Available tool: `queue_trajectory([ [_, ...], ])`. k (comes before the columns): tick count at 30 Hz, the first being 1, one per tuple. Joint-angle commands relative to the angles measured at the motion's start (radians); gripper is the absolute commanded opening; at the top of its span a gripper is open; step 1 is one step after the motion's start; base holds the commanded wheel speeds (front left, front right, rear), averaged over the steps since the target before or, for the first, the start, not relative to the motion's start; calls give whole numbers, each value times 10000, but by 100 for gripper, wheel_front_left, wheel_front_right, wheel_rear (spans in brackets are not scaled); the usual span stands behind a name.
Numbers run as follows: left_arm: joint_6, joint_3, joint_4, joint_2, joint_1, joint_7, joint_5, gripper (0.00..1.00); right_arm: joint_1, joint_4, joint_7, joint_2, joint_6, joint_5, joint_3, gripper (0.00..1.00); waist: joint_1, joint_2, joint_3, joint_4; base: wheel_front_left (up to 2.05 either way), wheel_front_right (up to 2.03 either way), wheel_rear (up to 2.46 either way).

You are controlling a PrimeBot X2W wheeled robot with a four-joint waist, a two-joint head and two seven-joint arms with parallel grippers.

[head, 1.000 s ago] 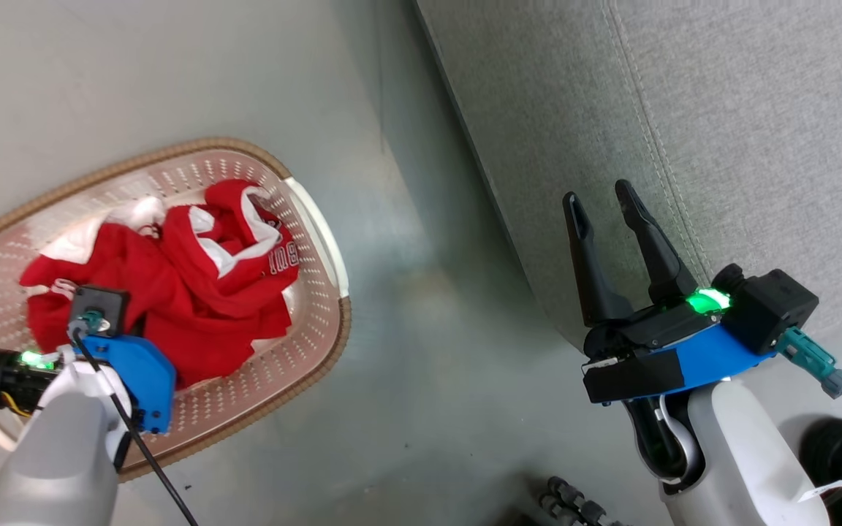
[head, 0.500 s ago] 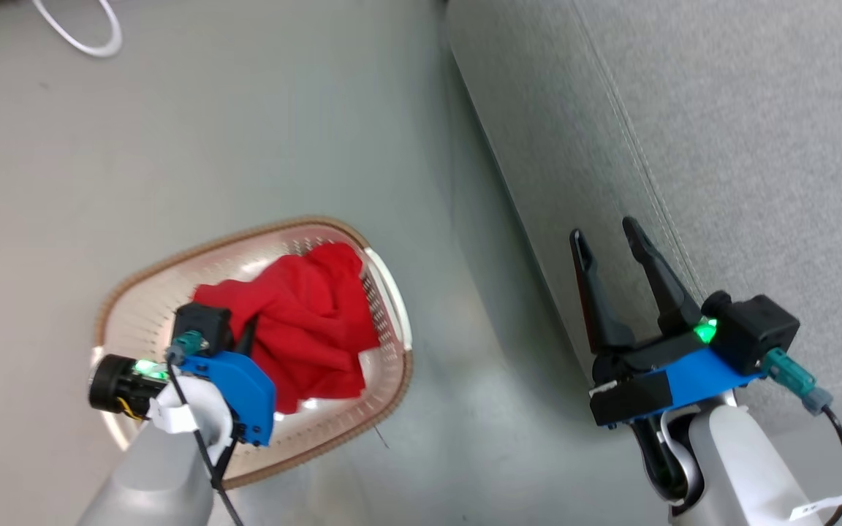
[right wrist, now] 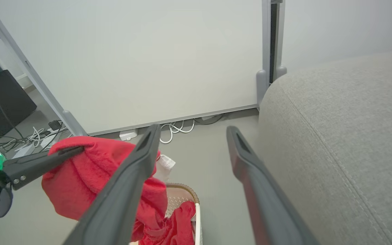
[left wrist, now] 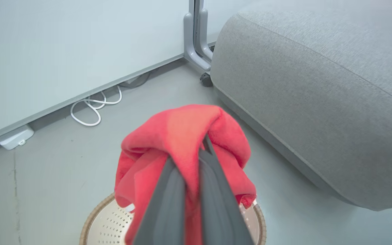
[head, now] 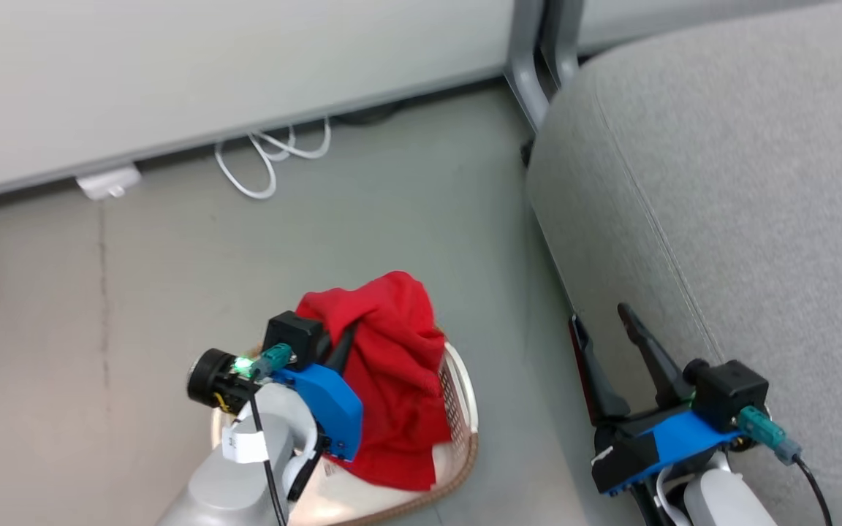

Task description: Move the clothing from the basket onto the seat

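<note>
Left jaws: clamped on the clothing point(head: 392, 351), which hangs bunched above the basket point(head: 465, 398). Right jaws: spread wide, empty, beside the seat point(head: 721, 183). The seat lies to the robot's right of the clothing, across the floor point(head: 172, 256).

The clothing point(left wrist: 182, 132) is soft, nappy red cloth, matt. The basket point(head: 457, 383) is smooth cream plastic, perforated, its brown rim woven-looking. The seat point(head: 757, 183) wears coarse-woven light grey fabric, matt, with a stitched seam. The floor point(head: 172, 256) is smooth with a faint sheen. The right end effector point(right wrist: 193, 131) has fingers point(right wrist: 250, 173) of matt dark plastic.
</note>
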Motion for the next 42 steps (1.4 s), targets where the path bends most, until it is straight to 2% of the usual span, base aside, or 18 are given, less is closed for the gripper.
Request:
queue_trajectory([
  [1,-9,-98,-205,-17,112,-50,-72,0,228,68,-26,-28,1,-25,37,100,3,-1,-800,515,0,0,0],
  [15,-8,-1624,-1667,-251,-903,201,-1244,0,1137,242,234,-28,1,82,234,100,3,-1,-2304,1074,0,0,0],
  [26,-8,-2357,-1898,-310,-1910,549,-1849,0,1332,17,471,-28,1,60,376,100,3,-1,-2592,1103,0,0,0],
  [42,50,-2988,-1717,-323,-2115,484,-2382,0,1160,-138,685,-28,1,-26,459,100,3,-1,-2482,1105,0,0,0],
])
